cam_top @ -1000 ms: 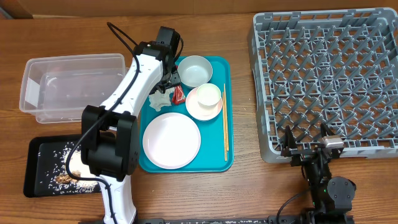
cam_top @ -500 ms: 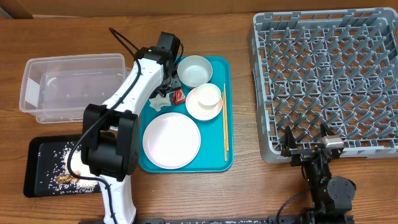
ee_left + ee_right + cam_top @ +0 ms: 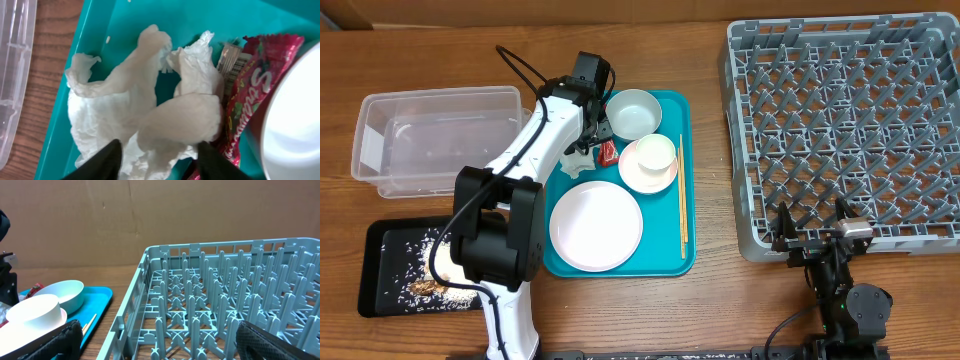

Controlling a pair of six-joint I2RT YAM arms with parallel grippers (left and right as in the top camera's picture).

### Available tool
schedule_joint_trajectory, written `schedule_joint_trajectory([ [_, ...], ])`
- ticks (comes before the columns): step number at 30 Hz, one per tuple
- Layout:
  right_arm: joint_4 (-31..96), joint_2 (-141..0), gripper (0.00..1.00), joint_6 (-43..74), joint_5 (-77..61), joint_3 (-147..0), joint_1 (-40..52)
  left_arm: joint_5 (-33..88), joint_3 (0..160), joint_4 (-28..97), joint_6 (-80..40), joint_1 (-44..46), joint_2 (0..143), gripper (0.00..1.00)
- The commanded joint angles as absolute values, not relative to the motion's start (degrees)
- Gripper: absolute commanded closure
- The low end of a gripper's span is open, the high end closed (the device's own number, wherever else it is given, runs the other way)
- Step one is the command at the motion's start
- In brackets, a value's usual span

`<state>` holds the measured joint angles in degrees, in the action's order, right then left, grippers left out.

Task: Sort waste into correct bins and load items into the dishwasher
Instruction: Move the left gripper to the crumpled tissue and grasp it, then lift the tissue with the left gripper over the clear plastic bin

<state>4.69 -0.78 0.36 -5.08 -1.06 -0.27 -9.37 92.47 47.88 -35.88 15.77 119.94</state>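
Left wrist view — the crumpled tissue [image 3: 145, 110] lies on the teal tray [image 3: 200, 20], between the half-spread fingers of my left gripper [image 3: 159, 156], with the red wrapper [image 3: 250, 95] just to its right; my right gripper [image 3: 165, 342] sits wide open, well apart.

Teal tray [image 3: 662, 235]: flat on wooden table [image 3: 620, 310], directly beneath left claw [image 3: 160, 161]. Tray floor and left rim visible around claw tips. Table: brown woodgrain, extends left of left claw and below right claw [image 3: 160, 345]. Cardboard backdrop [image 3: 150, 220]: upright, well ahead of right claw.
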Motion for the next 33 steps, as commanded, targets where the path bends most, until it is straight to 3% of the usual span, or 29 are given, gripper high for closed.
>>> schedule_joint_trajectory([
  [1,4.4,-0.2,0.0,0.2,-4.7,-0.4,0.1,-9.4,91.9,47.3,-36.0,16.1,120.6,0.56],
  [12,4.4,-0.2,0.0,0.2,-4.7,-0.4,0.1,-9.3,90.8,46.2,-36.0,16.1,120.6,0.87],
  [14,4.4,-0.2,0.0,0.2,-4.7,-0.4,0.1,-9.3,90.7,46.5,-36.0,16.1,120.6,0.96],
  [23,4.4,-0.2,0.0,0.2,-4.7,-0.4,0.1,-9.1,91.0,48.6,-36.0,16.1,116.1,0.96],
  [33,4.4,-0.2,0.0,0.2,-4.7,-0.4,0.1,-7.8,91.0,52.1,-36.0,16.1,101.4,0.96],
])
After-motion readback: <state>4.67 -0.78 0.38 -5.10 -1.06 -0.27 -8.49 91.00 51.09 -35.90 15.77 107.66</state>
